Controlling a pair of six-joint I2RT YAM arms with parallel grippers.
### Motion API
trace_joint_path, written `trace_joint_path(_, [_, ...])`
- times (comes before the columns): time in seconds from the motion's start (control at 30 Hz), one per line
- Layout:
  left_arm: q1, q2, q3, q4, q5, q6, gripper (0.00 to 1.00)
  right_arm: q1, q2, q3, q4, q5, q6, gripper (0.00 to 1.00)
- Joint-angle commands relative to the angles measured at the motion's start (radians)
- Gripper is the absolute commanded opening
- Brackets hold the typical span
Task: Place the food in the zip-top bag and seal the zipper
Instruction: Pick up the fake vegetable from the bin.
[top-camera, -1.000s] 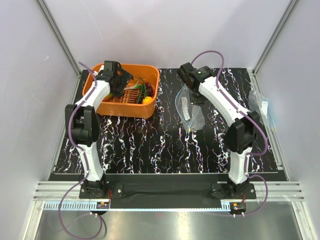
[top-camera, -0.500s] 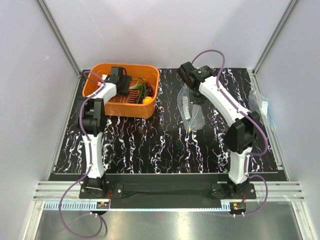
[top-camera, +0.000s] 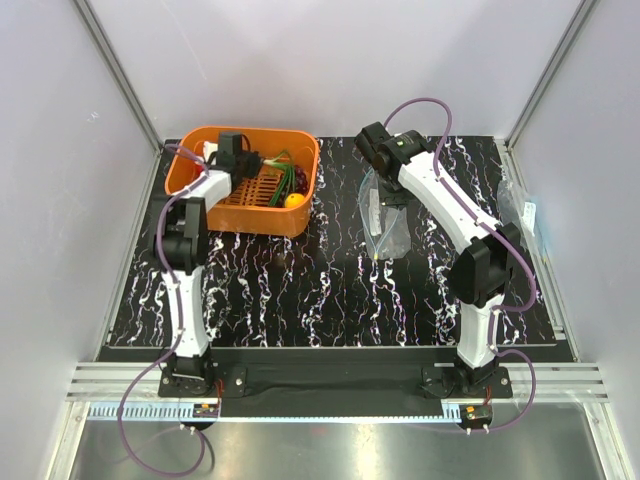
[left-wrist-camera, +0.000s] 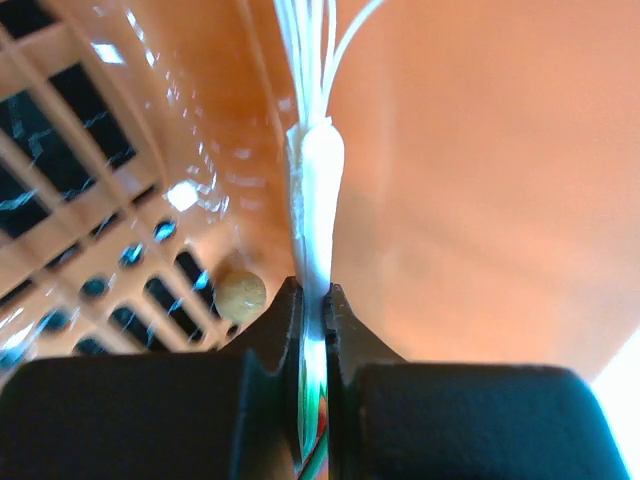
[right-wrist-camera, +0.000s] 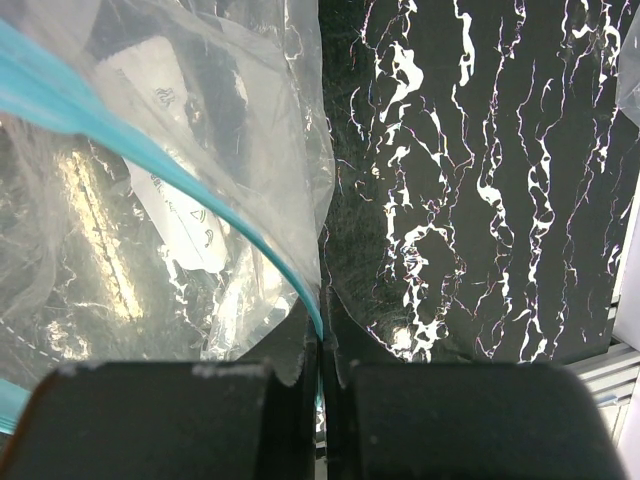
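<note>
In the left wrist view my left gripper (left-wrist-camera: 312, 296) is shut on the pale white end of the chive bunch (left-wrist-camera: 316, 190), inside the orange basket. From above, the left gripper (top-camera: 247, 161) sits low in the basket's back middle, and the chive bunch (top-camera: 280, 166) trails right toward dark grapes (top-camera: 298, 180) and a yellow lemon (top-camera: 293, 200). My right gripper (right-wrist-camera: 320, 336) is shut on the teal zipper (right-wrist-camera: 200, 196) at the edge of the clear zip-top bag (right-wrist-camera: 180, 120). The zip-top bag (top-camera: 386, 222) hangs below the right gripper (top-camera: 378, 170) over the table.
The orange slotted basket (top-camera: 304, 142) stands at the back left of the black marbled table (top-camera: 300, 290). A second clear plastic bag (top-camera: 520, 214) lies at the table's right edge. Grey walls close in on three sides.
My left gripper dropped lower into the basket toward its back and closed on the chive bunch. The right arm kept its grip, and the hanging bag shifted slightly.
</note>
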Motion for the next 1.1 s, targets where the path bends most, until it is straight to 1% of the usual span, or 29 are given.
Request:
trace_joint_path(0.0, [0.003,-0.206,-0.086,0.147,0.029,0.134,0.00,-0.004,-0.038,0.029,-0.030,0.035,0.015,0.00])
trace_joint_path(0.03, [0.003,-0.232,-0.128,0.192,0.056,0.154,0.00,-0.005,-0.039,0.027,-0.023,0.033,0.011,0.00])
trace_joint_path(0.17, [0.003,-0.358,-0.203,0.285,0.119,0.263,0.00,-0.004,-0.045,0.025,0.010,0.036,-0.028,0.00])
trace_joint_path(0.3, [-0.010,-0.452,-0.252,0.355,0.187,0.303,0.00,-0.004,-0.045,0.033,-0.006,0.032,-0.026,0.00])
trace_joint_path(0.43, [-0.075,-0.547,-0.248,0.332,0.206,0.414,0.00,-0.004,-0.062,0.022,-0.027,0.038,-0.006,0.00])
trace_joint_path(0.47, [-0.087,-0.587,-0.249,0.319,0.203,0.467,0.00,-0.002,-0.074,0.007,-0.023,0.038,-0.005,0.00])
trace_joint_path(0.57, [-0.141,-0.662,-0.258,0.255,0.178,0.551,0.00,-0.004,-0.093,-0.011,-0.013,0.033,-0.005,0.00])
trace_joint_path(0.67, [-0.190,-0.725,-0.292,0.217,0.153,0.585,0.00,-0.004,-0.102,-0.007,-0.015,0.022,-0.008,0.00])
trace_joint_path(0.8, [-0.256,-0.771,-0.326,0.178,0.127,0.581,0.00,-0.004,-0.107,-0.008,-0.015,0.016,-0.005,0.00])
trace_joint_path(0.93, [-0.325,-0.800,-0.352,0.166,0.123,0.515,0.00,-0.004,-0.102,-0.004,-0.009,0.004,-0.003,0.00])
trace_joint_path(1.03, [-0.349,-0.820,-0.383,0.171,0.138,0.403,0.00,-0.004,-0.096,0.007,-0.004,-0.011,-0.002,0.00])
trace_joint_path(1.07, [-0.354,-0.823,-0.389,0.175,0.144,0.342,0.00,-0.004,-0.094,0.010,-0.001,-0.018,0.003,0.00])
